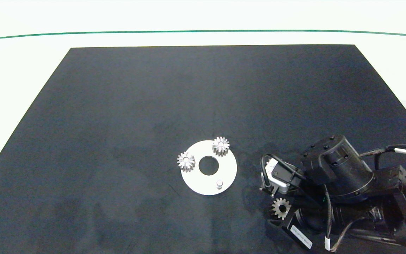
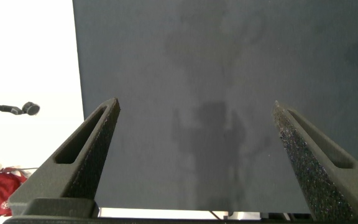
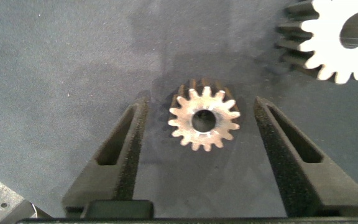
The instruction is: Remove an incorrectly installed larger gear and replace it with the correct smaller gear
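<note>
**Right pincer open around a gear at the lower right**

In the head view, the right pincer (image 3: 199, 146) sits low on the black mat (image 1: 118, 123) at the lower right. Its fingers stand apart on either side of the smaller gear (image 3: 203, 120), touching neither flank; the gear lies flat on the mat. The larger gear (image 3: 344, 36) lies just beside it, cut by the frame edge. Near the centre, a white round plate (image 1: 228, 168) carries two seated gears (image 1: 221, 145) and a bare peg (image 1: 219, 184). The left pincer (image 2: 201, 149) hangs wide open over bare mat, gripping nothing.
</note>
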Controlling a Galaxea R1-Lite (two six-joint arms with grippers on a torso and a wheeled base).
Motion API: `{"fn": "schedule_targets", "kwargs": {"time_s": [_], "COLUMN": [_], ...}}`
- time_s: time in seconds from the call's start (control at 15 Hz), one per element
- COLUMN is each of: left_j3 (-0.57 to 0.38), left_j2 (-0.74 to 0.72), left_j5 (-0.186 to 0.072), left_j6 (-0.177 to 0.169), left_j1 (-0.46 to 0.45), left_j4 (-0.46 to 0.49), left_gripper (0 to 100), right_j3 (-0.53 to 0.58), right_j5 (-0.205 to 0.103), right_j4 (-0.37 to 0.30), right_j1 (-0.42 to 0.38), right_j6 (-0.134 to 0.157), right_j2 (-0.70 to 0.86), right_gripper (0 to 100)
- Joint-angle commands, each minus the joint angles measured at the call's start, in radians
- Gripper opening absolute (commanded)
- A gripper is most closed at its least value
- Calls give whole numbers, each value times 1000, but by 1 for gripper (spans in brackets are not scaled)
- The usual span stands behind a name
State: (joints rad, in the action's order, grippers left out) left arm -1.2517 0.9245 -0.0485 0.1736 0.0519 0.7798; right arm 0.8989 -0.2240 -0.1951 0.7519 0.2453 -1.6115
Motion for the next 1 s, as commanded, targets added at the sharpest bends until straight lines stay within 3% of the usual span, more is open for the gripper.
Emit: {"fn": "schedule_targets", "kwargs": {"time_s": [0.07, 1.0], "left_j3": [-2, 0], "left_j2": [1, -3], "left_j5": [-1, -1], "left_j6": [1, 18], "left_j1": [0, 0], "left_j4": [4, 6], "left_gripper": [100, 100], "right_j3": [-3, -6], "right_j5": [-1, -3], "right_j4": [-1, 3], "right_j1": [0, -9], "right_j6": [2, 3], "right_j2": [-21, -25], "right_gripper": [61, 32]}}
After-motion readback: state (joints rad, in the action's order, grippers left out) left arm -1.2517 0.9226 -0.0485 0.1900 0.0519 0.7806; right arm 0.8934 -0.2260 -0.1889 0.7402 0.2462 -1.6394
